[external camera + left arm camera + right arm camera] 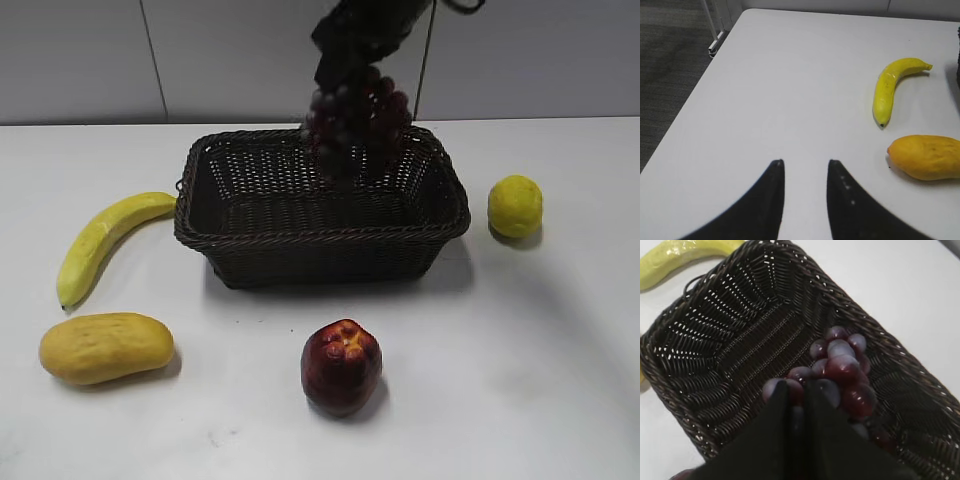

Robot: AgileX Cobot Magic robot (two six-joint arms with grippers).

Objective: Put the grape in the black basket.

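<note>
The grape is a bunch of dark purple-red round grapes. It hangs from my right gripper above the far right part of the black basket, a large dark woven wicker basket. In the right wrist view my right gripper is shut on the grape, with the basket's floor below it. My left gripper is open and empty over bare white table, left of the fruit.
A yellow banana and a yellow-orange mango lie left of the basket. Both also show in the left wrist view: the banana, the mango. A dark red apple sits in front. A lemon sits right.
</note>
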